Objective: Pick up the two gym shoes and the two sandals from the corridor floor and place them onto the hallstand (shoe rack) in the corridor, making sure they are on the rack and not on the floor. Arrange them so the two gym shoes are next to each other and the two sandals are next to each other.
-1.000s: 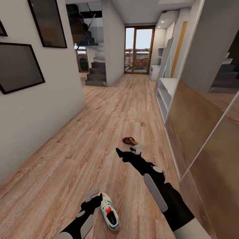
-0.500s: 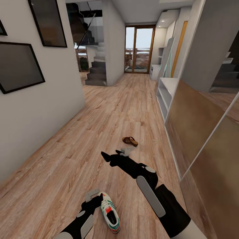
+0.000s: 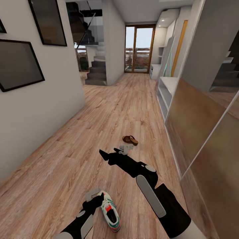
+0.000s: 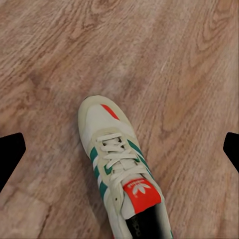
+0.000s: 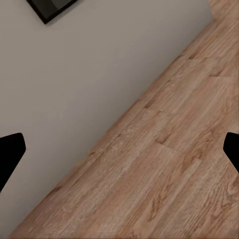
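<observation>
One gym shoe (image 3: 110, 211) lies on the corridor floor (image 3: 83, 159), just beside the left tool (image 3: 96, 198), whose fingers stand wide apart over the shoe in the left wrist view (nothing between them). A sandal (image 3: 130, 139) lies farther up the corridor. The right tool (image 3: 103, 154) hangs above the floor, fingers apart. The hallstand (image 3: 165, 90) stands along the right wall.

You had one gym shoe (image 3: 111, 211) in sight on the corridor floor (image 3: 99, 132), and one brown sandal (image 3: 130, 140) farther along it. One hallstand (image 3: 166, 91) stood by the right wall. Three dark picture frames (image 3: 18, 64) hung on the left wall. Two black arms reached into the head view, each ending in one gripper.
</observation>
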Robot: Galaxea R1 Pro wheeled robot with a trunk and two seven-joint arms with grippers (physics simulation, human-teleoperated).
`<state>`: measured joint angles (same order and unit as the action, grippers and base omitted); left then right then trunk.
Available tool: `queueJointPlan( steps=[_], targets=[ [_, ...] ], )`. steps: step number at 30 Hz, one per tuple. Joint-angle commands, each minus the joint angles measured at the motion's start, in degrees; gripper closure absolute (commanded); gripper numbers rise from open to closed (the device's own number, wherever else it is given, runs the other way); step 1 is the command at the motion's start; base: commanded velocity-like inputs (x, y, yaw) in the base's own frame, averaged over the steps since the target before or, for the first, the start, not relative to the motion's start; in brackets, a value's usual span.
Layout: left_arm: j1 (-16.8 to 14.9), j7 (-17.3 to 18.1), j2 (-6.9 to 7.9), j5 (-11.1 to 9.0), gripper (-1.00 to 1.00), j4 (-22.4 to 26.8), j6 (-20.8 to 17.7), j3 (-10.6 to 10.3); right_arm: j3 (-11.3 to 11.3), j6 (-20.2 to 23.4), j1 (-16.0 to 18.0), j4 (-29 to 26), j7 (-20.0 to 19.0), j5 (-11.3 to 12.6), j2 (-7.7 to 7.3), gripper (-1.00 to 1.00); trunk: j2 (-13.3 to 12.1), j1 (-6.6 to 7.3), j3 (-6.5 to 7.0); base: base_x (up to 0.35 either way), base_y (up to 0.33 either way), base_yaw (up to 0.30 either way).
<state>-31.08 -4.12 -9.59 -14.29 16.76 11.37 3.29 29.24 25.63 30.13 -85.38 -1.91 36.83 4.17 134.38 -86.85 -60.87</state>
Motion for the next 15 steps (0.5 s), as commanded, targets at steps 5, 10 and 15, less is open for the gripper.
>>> queueJointPlan(
  steps=[5, 10, 15],
  targets=[
    [0.0, 0.1, -0.09, 0.1, -1.00, -0.1, 0.1, 0.3, -0.1, 0.3, 0.0, -0.1, -0.1, 0.2, 0.04, -1.00, 2.0, -1.09, -1.15, 0.000, 0.000, 0.000],
    [0.0, 0.2, -0.10, 0.1, -1.00, 0.0, 0.1, 0.3, -0.1, 0.3, 0.0, -0.1, -0.1, 0.2, 0.04, -1.00, 4.0, -2.19, -2.41, 0.000, 0.000, 0.000],
    [0.0, 0.2, -0.09, 0.1, -1.00, 0.0, 0.1, 0.3, -0.1, 0.3, 0.0, -0.1, -0.1, 0.2, 0.04, -1.00, 6.1, -3.29, -3.73, 0.000, 0.000, 0.000]
  ],
)
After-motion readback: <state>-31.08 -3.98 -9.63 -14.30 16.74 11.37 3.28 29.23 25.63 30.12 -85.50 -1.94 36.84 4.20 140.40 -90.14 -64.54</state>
